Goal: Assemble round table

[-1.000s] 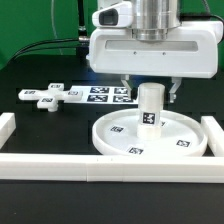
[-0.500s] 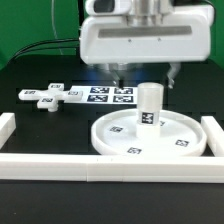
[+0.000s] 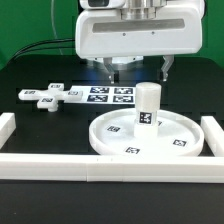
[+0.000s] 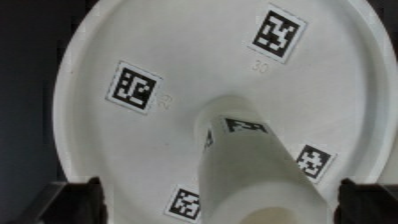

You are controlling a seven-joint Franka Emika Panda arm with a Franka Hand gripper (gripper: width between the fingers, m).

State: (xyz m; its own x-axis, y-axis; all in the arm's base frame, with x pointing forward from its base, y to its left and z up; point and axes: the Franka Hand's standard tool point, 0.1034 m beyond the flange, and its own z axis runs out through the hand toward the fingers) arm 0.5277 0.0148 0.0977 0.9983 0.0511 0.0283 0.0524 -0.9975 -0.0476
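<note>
The work surface is a black table (image 3: 40,125), matte and dark, with faint light reflecting near the middle of the exterior frame. White rails (image 3: 100,163) border it: one long rail runs across the lower part of the frame, and shorter pieces stand at the lower left and lower right edges. Behind the table, the upper left corner shows a green backdrop (image 3: 20,20), and a thin black cable (image 3: 40,46) curves down across it.

The round disc (image 3: 108,142) lies flat at lower right of centre, just behind the front rail, with small square tags on its floor. The short post (image 3: 148,100) stands upright on the disc near its middle, a tag on its side. The cross-shaped piece (image 3: 45,98) lies flat at middle left, well apart from the disc. Just to its right, the marker board (image 3: 110,94) lies flat on the table.

The gripper (image 3: 137,70) hangs at the top of the frame above the post, its fingers spread wide and holding nothing. In the wrist view, the dark fingertips (image 4: 75,200) sit far apart, clear of the post below.
</note>
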